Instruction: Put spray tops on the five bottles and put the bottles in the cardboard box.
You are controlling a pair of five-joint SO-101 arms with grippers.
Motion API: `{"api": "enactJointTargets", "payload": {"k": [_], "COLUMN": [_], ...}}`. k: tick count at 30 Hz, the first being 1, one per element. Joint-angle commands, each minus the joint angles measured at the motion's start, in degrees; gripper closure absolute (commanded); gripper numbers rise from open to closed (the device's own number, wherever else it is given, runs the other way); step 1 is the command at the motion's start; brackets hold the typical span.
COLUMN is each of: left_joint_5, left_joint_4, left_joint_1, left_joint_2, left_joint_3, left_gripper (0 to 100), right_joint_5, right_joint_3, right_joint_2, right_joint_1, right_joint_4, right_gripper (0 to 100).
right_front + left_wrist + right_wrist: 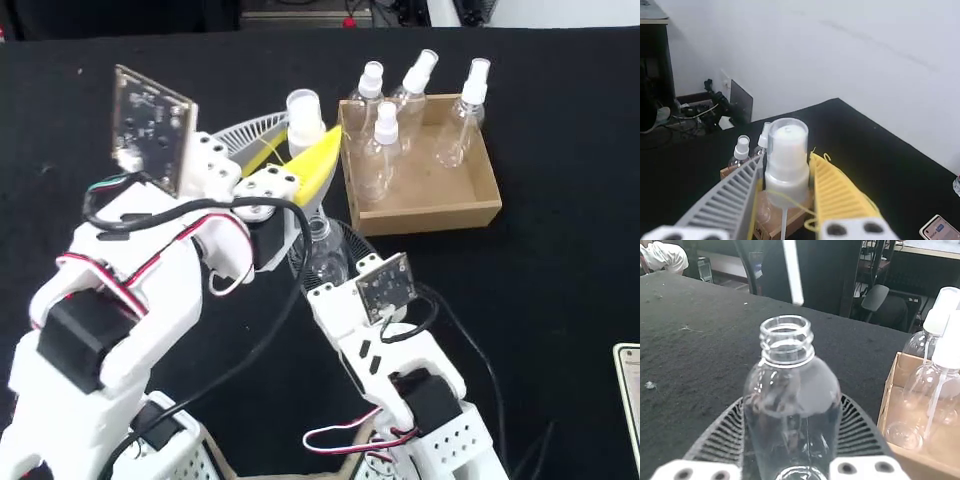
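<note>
Now my left gripper (787,167) pinches a spray top (786,150), my right gripper (792,407) the open bottle (790,385). Beside them, the cardboard box (425,217) holds four capped bottles (384,150).

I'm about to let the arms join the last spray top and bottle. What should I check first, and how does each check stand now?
1. Grip of left gripper on spray top: ok.
2. Grip of right gripper on open bottle, upright: ok.
3. Its neck uncapped: ok.
4. The dip tube centred over the neck: cannot tell, depth unclear.
5. Room in cardboard box beside four capped bottles: ok.
</note>
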Motion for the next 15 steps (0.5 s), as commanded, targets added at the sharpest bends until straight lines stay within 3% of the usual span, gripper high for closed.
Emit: {"api": "enactJointTargets", "payload": {"k": [1, 15], "left_joint_5": [0.09, 0.00], "left_joint_4": [0.00, -0.26], "left_joint_1": [0.13, 0.13], "left_joint_2": [-0.88, -0.88], "left_joint_3": [0.66, 10.24], "left_gripper": [93, 93], "right_joint_5": [0.79, 0.79], "right_joint_3": [-0.22, -0.22], "right_joint_2": [-6.11, -6.20], "right_joint_1": [-0.70, -0.70], "right_joint_4": [-1.14, -1.14], "right_gripper": [93.2, 93.2]}}
